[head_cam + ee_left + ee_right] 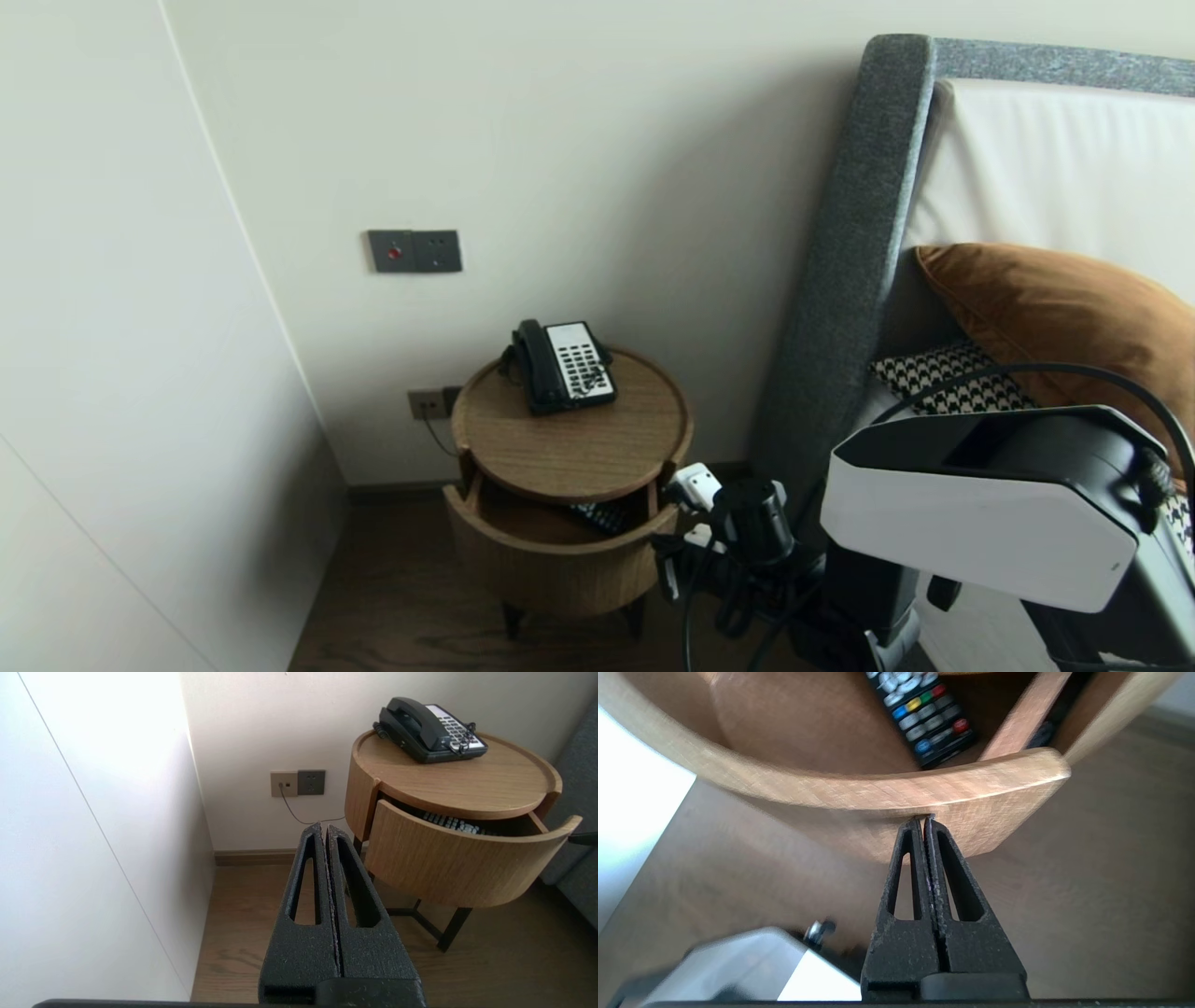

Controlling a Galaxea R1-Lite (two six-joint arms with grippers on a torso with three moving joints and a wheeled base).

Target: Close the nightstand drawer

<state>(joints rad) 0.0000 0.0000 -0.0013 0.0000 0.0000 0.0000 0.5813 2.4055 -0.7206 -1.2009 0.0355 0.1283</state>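
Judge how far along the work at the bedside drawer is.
Done: the drawer stands open, a remote lying inside. In hand: the shut right gripper is at the drawer front. Remaining: probably pushing it shut. The left gripper hangs shut, apart.

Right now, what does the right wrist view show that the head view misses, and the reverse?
Only the right wrist view: the right gripper, fingers shut, tips at the curved front of the drawer, and the coloured buttons of the remote. Only the head view: the telephone on top of the round table, the wall switch plate, the grey headboard and the orange cushion. Both: the open drawer with the remote lying inside.
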